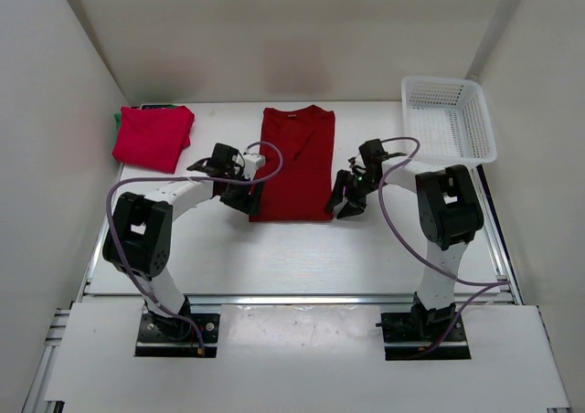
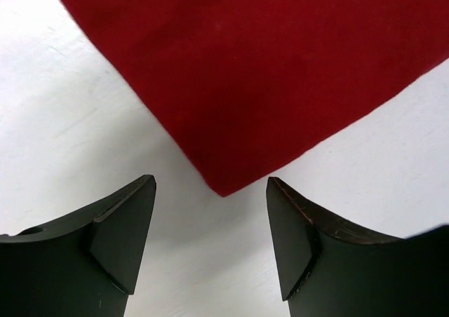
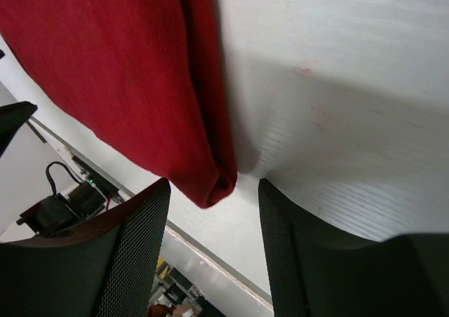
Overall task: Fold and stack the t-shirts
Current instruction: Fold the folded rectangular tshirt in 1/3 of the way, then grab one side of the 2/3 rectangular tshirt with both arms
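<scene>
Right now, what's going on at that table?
Both arms are working on the red shirt, which lies flat mid-table with its sleeves folded in. The left tool and right tool each sit at one of its near corners, open and gripping nothing. At the far left, a folded shirt, also red, lies on a green shirt that shows only at one edge. The basket stands at the far right.

White table [image 1: 274, 258] bears long red t-shirt [image 1: 294, 162], shirt stack [image 1: 153, 137], mesh basket [image 1: 448, 82]
</scene>
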Motion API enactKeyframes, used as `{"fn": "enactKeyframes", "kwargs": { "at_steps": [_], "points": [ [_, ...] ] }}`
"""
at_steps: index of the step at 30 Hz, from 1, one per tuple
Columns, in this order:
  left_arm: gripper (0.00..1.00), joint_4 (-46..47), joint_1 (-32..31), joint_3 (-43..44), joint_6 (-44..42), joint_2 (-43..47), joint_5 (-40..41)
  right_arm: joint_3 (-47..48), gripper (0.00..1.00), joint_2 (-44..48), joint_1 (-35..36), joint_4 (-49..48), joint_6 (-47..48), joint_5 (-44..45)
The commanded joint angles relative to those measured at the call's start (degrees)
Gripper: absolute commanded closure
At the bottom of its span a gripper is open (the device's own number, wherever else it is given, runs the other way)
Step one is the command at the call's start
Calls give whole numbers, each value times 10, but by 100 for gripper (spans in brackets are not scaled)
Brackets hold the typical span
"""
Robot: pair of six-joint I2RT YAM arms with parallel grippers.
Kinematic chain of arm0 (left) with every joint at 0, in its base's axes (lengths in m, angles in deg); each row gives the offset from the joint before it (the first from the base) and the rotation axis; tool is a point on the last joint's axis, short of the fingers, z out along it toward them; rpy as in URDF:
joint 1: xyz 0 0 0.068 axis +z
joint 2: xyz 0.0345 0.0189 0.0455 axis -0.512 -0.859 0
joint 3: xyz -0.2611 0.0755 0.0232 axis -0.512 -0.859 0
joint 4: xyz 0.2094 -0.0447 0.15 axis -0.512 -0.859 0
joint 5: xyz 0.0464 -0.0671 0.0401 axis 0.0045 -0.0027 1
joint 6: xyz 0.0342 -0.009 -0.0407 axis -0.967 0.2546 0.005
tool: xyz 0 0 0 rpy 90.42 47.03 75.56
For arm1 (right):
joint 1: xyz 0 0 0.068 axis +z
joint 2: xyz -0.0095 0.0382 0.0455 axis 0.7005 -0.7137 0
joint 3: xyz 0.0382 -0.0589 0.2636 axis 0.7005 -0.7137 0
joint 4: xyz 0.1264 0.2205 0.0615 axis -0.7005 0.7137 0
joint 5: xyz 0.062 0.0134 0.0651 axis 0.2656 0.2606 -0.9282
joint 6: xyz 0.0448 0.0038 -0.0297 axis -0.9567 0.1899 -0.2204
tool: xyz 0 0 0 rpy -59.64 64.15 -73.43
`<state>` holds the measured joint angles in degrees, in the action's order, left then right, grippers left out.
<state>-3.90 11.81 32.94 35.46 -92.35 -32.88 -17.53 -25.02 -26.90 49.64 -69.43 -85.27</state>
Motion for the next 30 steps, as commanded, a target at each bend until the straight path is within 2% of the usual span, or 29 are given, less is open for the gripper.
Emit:
{"fn": "enactKeyframes", "kwargs": {
  "at_steps": [1,6,9,11,12,14,17,19,24,30],
  "points": [
    [25,21,-4,-20,44,-7,-34,19,42,-19,9,-17,-11,-23],
    [26,29,-8,-18,57,-27,-33,26,46,-47,16,-15,-15,-59],
    [33,19,-7,-2,61,-47,-42,32,53,-53,17,-10,-13,-66],
    [49,17,-3,3,66,-53,-53,32,69,-58,13,-2,-15,-68],
    [53,25,-2,4,66,-54,-58,34,74,-58,11,-6,-15,-69],
    [74,25,-4,11,68,-54,-60,28,89,-55,7,-8,-16,-72],
    [92,13,-9,22,56,-49,-66,19,98,-45,5,2,-6,-79],
    [99,-13,-9,25,48,-39,-61,22,100,-34,2,16,12,-79],
    [100,-61,-30,-16,20,17,-29,-12,100,12,15,70,70,-73],
    [100,-116,-132,-97,-33,104,26,-129,100,107,41,109,121,-53]
  ]
}}
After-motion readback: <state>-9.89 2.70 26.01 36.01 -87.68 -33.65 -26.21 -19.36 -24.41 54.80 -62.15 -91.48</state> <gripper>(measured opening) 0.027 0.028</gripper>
